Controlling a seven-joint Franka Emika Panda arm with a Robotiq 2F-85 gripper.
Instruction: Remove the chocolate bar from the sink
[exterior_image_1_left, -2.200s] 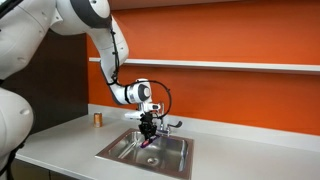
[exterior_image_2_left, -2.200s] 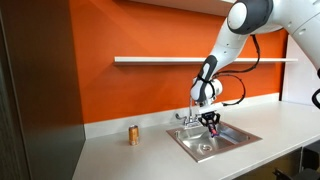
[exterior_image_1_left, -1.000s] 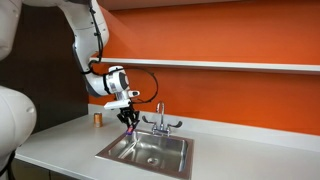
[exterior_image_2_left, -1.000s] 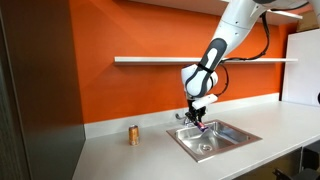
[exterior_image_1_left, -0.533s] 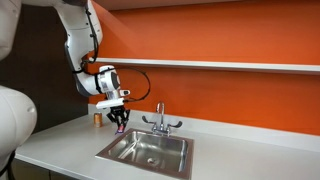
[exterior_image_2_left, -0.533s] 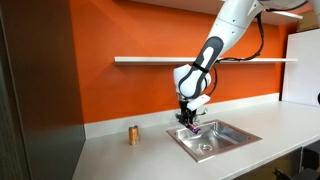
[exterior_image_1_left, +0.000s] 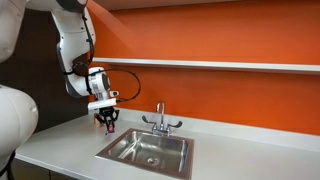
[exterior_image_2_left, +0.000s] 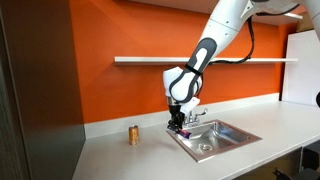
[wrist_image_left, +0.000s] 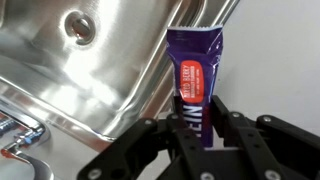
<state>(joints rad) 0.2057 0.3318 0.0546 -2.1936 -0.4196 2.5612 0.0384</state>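
My gripper (wrist_image_left: 195, 125) is shut on the chocolate bar (wrist_image_left: 194, 75), a thin flat bar in a purple wrapper with a red label, sticking out beyond the fingertips. In one exterior view the gripper (exterior_image_1_left: 106, 124) (exterior_image_2_left: 178, 126) hangs a little above the grey counter, just past the edge of the sink (exterior_image_1_left: 147, 149) (exterior_image_2_left: 212, 137), with the bar pointing down. The steel basin with its round drain (wrist_image_left: 77, 27) fills the left of the wrist view. The chrome faucet (exterior_image_1_left: 160, 120) stands behind the basin.
A small orange-brown cylinder (exterior_image_1_left: 97, 118) (exterior_image_2_left: 133, 134) stands on the counter (exterior_image_1_left: 60, 145) near the orange wall, close to the gripper. A white shelf (exterior_image_2_left: 150, 60) runs along the wall above. A dark cabinet (exterior_image_2_left: 35, 100) stands at the counter's end.
The arm has carried the chocolate bar up out of the basin and sideways, from over the sink to over the counter beside it, toward the orange-brown cylinder.
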